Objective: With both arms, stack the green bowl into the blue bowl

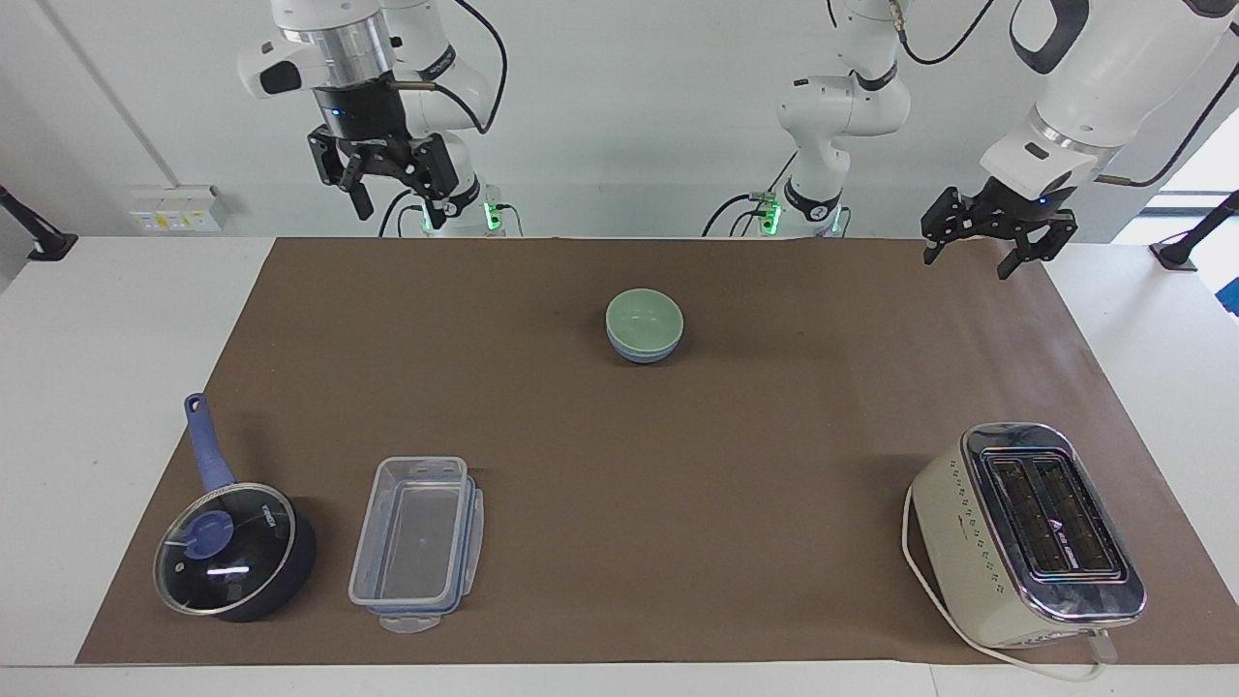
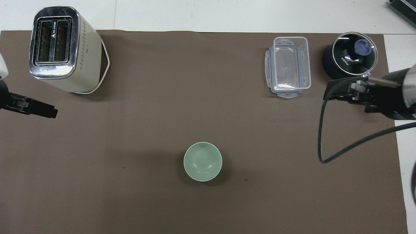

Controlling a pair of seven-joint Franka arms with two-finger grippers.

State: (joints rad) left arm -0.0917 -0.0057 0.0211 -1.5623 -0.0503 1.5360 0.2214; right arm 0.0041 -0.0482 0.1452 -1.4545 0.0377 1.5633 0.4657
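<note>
Brown mat point(image 1: 619, 465) on white table. Green bowl point(image 1: 644, 318) nested in blue bowl point(image 1: 641, 352), mid-mat. Right gripper point(image 1: 387, 169) and left gripper point(image 1: 997, 237) raised well apart from stack, jaws wide, empty. Risk judged slight: stack nudged only if arm sweeps low.

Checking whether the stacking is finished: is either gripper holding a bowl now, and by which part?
Nothing is held. The left gripper and right gripper are both open and raised, clear of the green bowl sitting inside the blue bowl.
</note>
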